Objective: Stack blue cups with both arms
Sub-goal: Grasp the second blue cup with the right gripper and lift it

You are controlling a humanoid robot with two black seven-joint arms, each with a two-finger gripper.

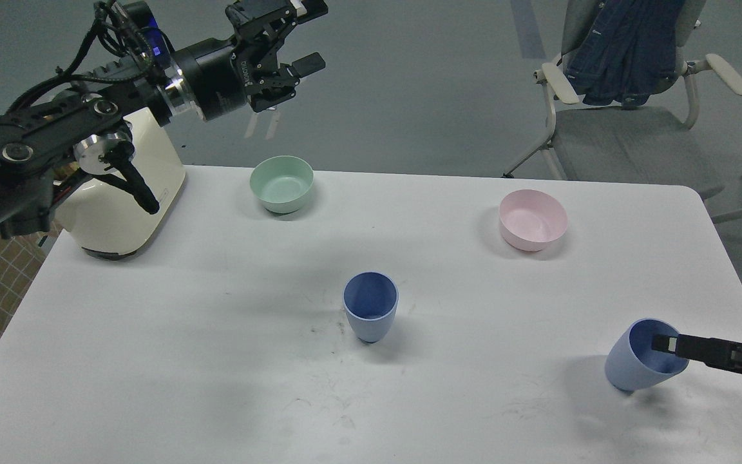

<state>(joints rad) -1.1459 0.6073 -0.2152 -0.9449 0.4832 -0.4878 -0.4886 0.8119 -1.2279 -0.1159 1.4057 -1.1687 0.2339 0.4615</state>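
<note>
Two blue cups stand on the white surface (216, 361) as my arms work from opposite sides. My right gripper (667, 344) reaches in low from the right edge, one finger dipped inside the mouth of the right blue cup (635, 368) against its rim; the second finger is not visible, so I cannot tell whether the wall is pinched or merely touched. That cup is tilted, its narrow base down on the surface and its open mouth turned up and to the right, toward the incoming arm, so its long axis leans rightward. The center blue cup (371, 314) stands upright and alone near the middle of the surface, mouth up, long axis vertical, well apart from both grippers and well left of the tilted cup. My left gripper (303, 35) hangs high at the upper left, beyond the far edge of the surface, fingers spread wide and holding nothing, pointing right. Beneath that arm sits a cream appliance (120, 212) on the surface's left corner. A mint-green bowl (281, 183) rests near the far edge, and a pink bowl (532, 219) sits to the right, beyond the tilted cup.
</note>
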